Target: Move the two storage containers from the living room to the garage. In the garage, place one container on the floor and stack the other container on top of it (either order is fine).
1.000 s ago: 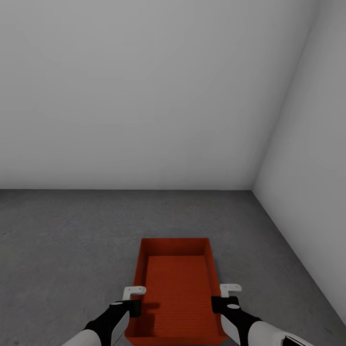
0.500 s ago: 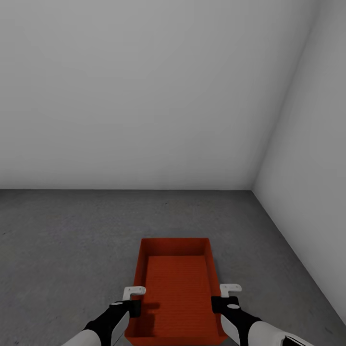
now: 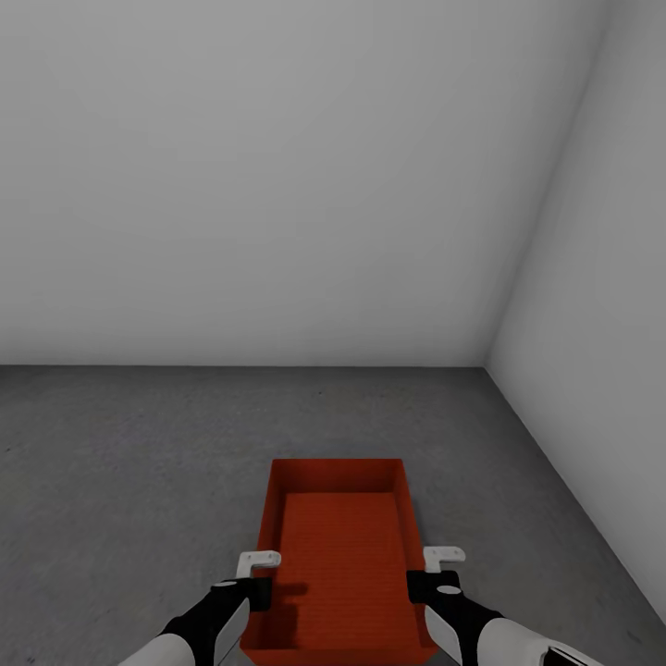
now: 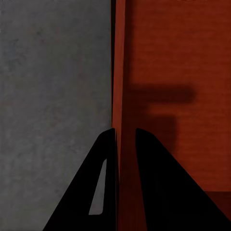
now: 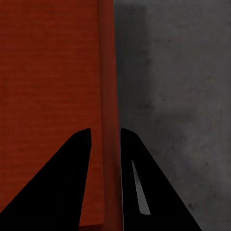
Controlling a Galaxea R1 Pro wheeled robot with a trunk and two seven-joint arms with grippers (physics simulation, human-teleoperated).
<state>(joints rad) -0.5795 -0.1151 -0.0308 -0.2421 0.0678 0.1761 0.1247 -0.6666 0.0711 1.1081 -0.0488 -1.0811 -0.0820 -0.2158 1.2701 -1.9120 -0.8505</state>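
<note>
Head view: my left gripper (image 3: 257, 566) and right gripper (image 3: 446, 561) each pinch a side wall of the storage container (image 3: 338, 536); bare floor (image 3: 120, 481) ahead.

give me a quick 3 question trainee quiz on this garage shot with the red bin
1. True or false: each tool has one finger inside the storage container and one outside its wall.
2. Which surface lies under the container? A) light wood planks B) dark grey floor C) beige table
3. Fill in: the left tool straddles the container's ____ wall as the head view shows it, and the right tool the opposite one.

Key
1. True: both wrist views show a thin red wall between the two dark fingers.
2. B
3. left
</note>
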